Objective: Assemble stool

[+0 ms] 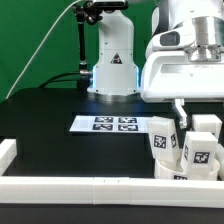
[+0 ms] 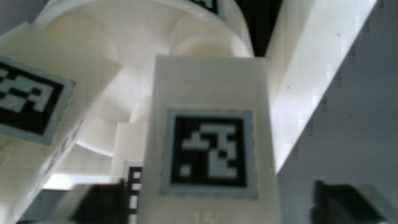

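Note:
The white stool stands at the exterior view's lower right, just behind the front rail. Three stubby tagged legs show there: one [image 1: 163,138], one [image 1: 204,127] and one nearer the front [image 1: 197,153]. In the wrist view one leg [image 2: 210,110] with a black-and-white tag fills the middle, another tagged leg [image 2: 27,90] is beside it, and the round seat [image 2: 169,35] curves behind them. My gripper [image 1: 183,114] hangs right over the legs. In the wrist view the gripper [image 2: 217,206] is open, its dark fingers [image 2: 100,200] on either side of the middle leg with small gaps.
The marker board [image 1: 115,124] lies flat on the black table in the middle. Long white border rails run along the front [image 1: 90,188] and the exterior view's left [image 1: 8,152]. The arm's base [image 1: 112,65] stands at the back before a green backdrop.

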Controlling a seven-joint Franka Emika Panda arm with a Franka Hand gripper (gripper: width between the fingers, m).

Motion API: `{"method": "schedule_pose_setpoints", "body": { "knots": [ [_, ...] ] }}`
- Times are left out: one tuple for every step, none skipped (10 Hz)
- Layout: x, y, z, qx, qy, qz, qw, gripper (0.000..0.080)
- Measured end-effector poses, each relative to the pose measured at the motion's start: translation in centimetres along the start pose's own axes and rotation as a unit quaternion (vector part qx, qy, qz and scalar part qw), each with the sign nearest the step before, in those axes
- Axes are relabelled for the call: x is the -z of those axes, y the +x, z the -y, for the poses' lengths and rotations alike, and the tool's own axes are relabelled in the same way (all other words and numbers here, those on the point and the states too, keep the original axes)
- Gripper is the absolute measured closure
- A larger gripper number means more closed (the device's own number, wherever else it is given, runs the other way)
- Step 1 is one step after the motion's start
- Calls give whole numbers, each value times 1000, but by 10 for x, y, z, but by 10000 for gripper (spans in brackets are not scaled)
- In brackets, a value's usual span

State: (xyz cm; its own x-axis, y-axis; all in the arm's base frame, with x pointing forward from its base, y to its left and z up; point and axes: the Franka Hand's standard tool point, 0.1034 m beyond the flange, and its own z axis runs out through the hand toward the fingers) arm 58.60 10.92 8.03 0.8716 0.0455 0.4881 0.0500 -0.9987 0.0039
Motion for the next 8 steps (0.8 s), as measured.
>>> {"method": "schedule_pose_setpoints", "body": {
  "knots": [
    [0, 0, 0, 0, 0, 0, 1000, 241],
    [2, 1, -1, 3, 0, 0, 1000, 166],
    [5, 3, -2, 8, 0, -2, 1000, 154],
    [7, 5, -2, 8, 1, -2, 1000, 154],
    [14, 9, -3, 9, 3, 5, 1000, 151],
    [27, 19, -3, 6, 7, 16, 1000, 151],
    [32, 23, -3, 4, 9, 13, 1000, 151],
    [30, 21, -3, 5, 8, 16, 1000, 151]
  ]
}}
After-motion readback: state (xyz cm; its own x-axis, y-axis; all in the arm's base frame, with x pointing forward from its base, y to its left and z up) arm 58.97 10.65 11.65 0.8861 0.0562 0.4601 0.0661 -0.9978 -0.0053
